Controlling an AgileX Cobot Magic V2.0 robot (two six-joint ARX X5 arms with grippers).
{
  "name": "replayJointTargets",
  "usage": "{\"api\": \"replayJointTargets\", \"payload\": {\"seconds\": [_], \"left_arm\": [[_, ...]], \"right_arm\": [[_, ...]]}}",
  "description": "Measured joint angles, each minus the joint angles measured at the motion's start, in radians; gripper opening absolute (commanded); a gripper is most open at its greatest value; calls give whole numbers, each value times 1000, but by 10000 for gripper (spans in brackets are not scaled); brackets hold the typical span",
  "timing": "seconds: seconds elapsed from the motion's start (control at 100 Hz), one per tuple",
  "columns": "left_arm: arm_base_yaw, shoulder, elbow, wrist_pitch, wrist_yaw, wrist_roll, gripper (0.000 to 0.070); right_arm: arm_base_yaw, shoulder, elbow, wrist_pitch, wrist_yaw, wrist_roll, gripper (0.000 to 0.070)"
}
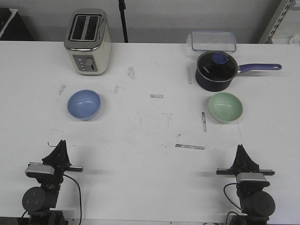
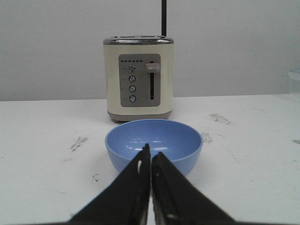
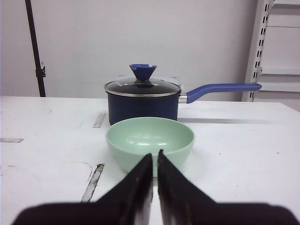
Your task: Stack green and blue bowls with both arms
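The blue bowl [image 1: 84, 104] stands upright on the left of the white table, in front of a toaster; it also shows in the left wrist view [image 2: 153, 143]. The green bowl [image 1: 225, 107] stands upright on the right, just in front of a dark saucepan; it also shows in the right wrist view [image 3: 150, 138]. My left gripper [image 1: 60, 145] is shut and empty near the front edge, well short of the blue bowl [image 2: 150, 151]. My right gripper [image 1: 241, 149] is shut and empty, well short of the green bowl [image 3: 155, 157].
A cream toaster [image 1: 87, 41] stands at the back left. A dark saucepan with a glass lid and purple handle [image 1: 215, 70] stands behind the green bowl, with a clear plastic box [image 1: 213, 41] behind it. Worn tape marks [image 1: 190, 146] dot the table.
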Motion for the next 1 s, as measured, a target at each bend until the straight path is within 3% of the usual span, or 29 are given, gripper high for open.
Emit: {"api": "replayJointTargets", "payload": {"seconds": [0.64, 0.87, 1.0], "left_arm": [[0, 0, 0, 0, 0, 0, 2], [0, 0, 0, 0, 0, 0, 2], [0, 0, 0, 0, 0, 0, 2]], "right_arm": [[0, 1, 17, 80, -1, 40, 14], [0, 90, 131, 75, -1, 0, 14], [0, 214, 251, -8, 4, -20, 15]]}}
